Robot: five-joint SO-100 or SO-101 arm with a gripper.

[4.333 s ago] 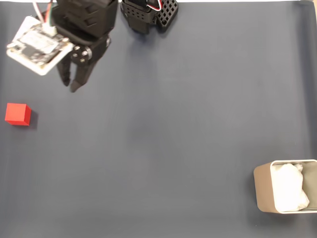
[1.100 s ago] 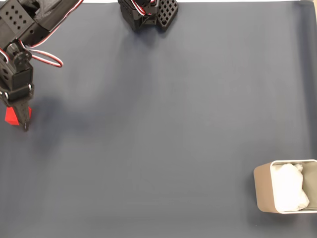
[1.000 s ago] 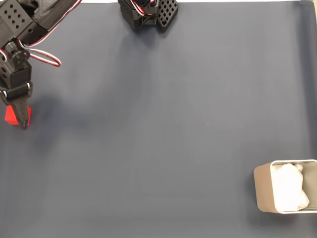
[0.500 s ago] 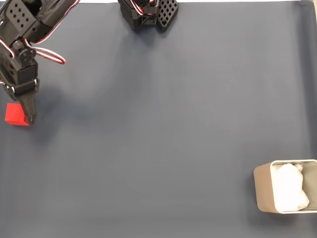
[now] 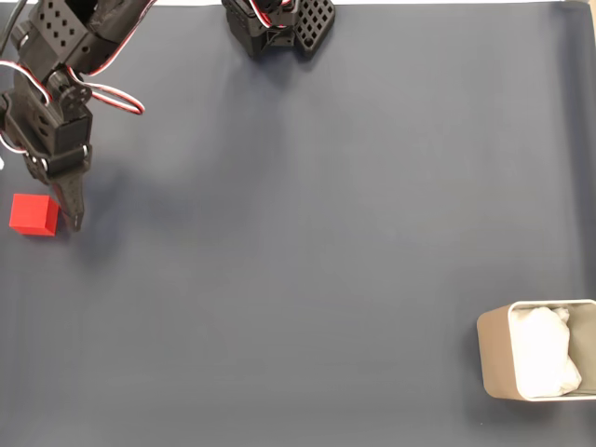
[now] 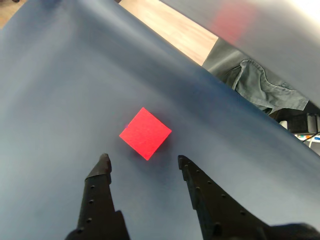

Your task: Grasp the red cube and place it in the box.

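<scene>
A dark blue-grey mat [image 5: 326, 233] covers the table in the fixed view, and in the wrist view its far edge gives way to a strip of pale wooden floor [image 6: 170, 27] and a heap of grey-green cloth [image 6: 265, 90] beyond.

The black arm [image 5: 65, 65] enters the fixed view from the upper left corner, with red and white wires [image 5: 112, 93] looping off its side. Its perforated black base [image 5: 279, 23] stands at the top edge, well apart to the right.

The box [image 5: 535, 363], beige with rounded corners, sits at the lower right edge of the fixed view, far from the arm, and holds crumpled white paper [image 5: 545, 354].

The gripper [image 5: 73, 216] points down toward the mat at the left side of the fixed view. In the wrist view the gripper [image 6: 142, 160] shows two black fingers [image 6: 100, 195] spread apart with bare mat between them, closed on nothing.

The red cube [image 5: 33, 214] lies on the mat at the left edge of the fixed view, just beside the gripper's tip on its left. In the wrist view the red cube [image 6: 145, 133] rests just beyond the fingertips, roughly in line with the gap between them and apart from both.
</scene>
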